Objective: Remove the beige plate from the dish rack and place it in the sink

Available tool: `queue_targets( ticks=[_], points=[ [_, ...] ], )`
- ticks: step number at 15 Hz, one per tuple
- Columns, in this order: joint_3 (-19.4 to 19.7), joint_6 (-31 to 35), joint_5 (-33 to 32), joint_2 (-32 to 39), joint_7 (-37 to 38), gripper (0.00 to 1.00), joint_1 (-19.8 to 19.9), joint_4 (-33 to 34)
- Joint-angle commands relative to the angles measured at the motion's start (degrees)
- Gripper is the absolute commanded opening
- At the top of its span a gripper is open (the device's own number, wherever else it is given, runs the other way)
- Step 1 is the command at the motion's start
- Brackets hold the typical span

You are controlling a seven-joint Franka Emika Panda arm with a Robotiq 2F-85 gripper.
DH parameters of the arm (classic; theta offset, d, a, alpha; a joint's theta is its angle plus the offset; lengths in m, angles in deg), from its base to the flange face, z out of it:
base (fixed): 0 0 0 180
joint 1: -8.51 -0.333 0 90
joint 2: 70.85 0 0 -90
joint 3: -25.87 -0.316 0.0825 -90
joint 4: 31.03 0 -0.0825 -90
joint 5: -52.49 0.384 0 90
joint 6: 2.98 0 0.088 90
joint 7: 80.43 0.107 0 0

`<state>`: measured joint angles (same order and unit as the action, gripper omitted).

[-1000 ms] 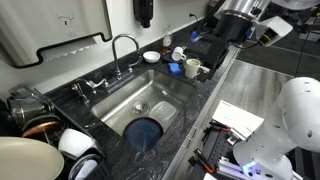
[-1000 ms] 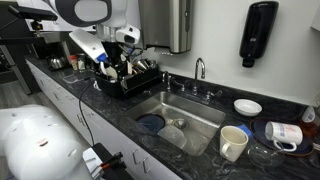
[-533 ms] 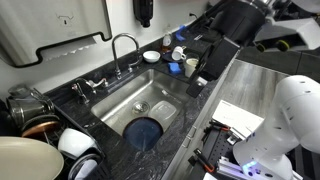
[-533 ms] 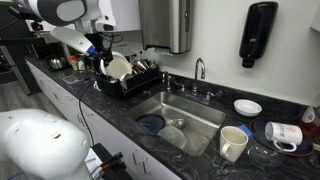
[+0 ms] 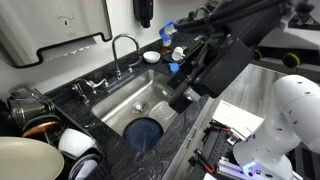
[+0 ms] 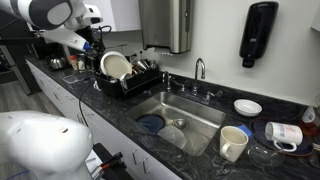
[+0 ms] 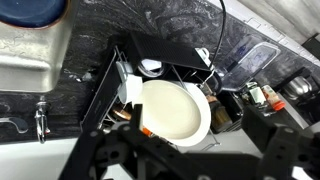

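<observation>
Approach to beige plate [image 7: 175, 110], standing on edge in dish rack [image 7: 168, 55] beside sink [image 6: 195, 110].
Jaws fully open; best lowered astride upper rim, clear of wire bars.

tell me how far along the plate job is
Done: nothing yet; the beige plate stands upright in the dish rack. In hand: the arm is by the rack, and the wrist view looks down on the plate with no grasp visible. Left: grip it, lift it out, set it in the sink.
</observation>
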<state>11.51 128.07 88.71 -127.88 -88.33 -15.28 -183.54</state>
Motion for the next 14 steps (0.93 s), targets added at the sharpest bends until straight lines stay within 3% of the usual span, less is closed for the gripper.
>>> queue_targets(
  ticks=[1, 5, 10, 14],
  points=[
    [0.8, 0.3, -1.0, 0.1, 0.7, 1.00, -0.9, 0.0],
    [-0.3, 1.1, -1.2, 1.2, 1.4, 1.00, -0.6, 0.9],
    [-5.6, 10.4, -5.0, 12.8, 5.0, 1.00, 1.8, 4.4],
    [-5.5, 12.0, -12.1, 22.3, 11.9, 1.00, 3.2, 8.0]
  ],
)
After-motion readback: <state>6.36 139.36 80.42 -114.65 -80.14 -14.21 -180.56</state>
